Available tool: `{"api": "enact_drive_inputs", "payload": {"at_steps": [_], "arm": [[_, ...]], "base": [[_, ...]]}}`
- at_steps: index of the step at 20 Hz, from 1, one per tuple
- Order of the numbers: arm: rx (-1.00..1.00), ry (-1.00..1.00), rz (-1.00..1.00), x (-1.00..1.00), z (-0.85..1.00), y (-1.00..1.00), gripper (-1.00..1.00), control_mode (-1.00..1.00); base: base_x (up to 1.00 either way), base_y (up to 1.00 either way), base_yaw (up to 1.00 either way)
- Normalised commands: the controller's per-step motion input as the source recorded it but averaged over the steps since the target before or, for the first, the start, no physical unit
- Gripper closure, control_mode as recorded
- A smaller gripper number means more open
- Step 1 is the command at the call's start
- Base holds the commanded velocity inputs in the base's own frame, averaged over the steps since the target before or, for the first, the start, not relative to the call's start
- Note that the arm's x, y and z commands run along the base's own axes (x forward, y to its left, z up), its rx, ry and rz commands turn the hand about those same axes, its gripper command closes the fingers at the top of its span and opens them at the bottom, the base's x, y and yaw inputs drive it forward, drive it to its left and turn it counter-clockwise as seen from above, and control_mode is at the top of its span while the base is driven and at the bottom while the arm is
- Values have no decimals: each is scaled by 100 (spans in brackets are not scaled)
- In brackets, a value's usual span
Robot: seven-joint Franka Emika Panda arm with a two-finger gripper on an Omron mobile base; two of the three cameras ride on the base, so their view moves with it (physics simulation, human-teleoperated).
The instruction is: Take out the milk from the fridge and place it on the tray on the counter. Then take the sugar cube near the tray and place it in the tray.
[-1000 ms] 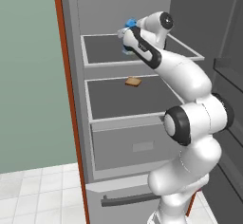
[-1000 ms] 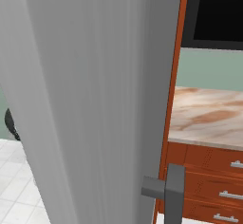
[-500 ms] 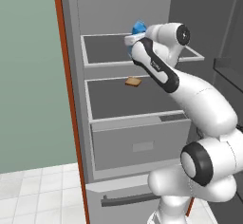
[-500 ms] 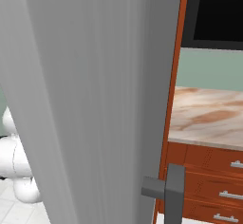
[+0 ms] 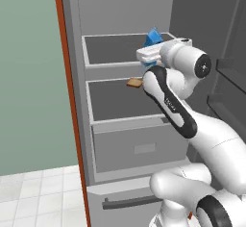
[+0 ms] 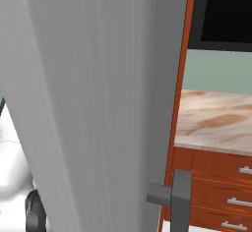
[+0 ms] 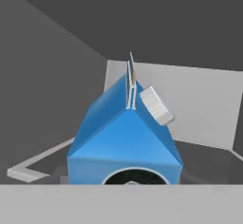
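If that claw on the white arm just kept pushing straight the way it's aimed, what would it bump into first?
Probably the fridge's inner wall, beyond the small bright blue gable-top milk carton, which sits dead ahead of the gripper in the hand view, very close. The gripper is already holding the carton.

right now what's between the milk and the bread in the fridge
In the left base view, the robot's white hand and forearm cross between the milk held in the gripper and the bread on the shelf below, along with the upper shelf's front lip.

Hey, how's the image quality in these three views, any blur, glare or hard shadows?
Left base view: soft, even light, no glare, fridge interior dim grey, milk slightly soft-edged. Right base view: fridge door fills the foreground with blurry vertical streaks; counter evenly lit. Hand view: milk close up, flatly shaded, background dark.
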Motion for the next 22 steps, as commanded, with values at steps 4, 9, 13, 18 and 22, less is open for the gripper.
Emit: {"api": "enact_drive_inputs", "payload": {"at_steps": [4,9,13,18,22], "arm": [[-1,7,-3,-100,28,-31,100,-100],[-8,32,-4,-100,24,-26,100,-100],[-1,38,-1,-99,3,-29,100,-100],[-3,9,-1,-80,-38,-4,100,-100],[0,6,0,-51,-66,0,100,-100]], "base": [[0,0,0],[0,0,0],[0,0,0],[0,0,0],[0,0,0]]}}
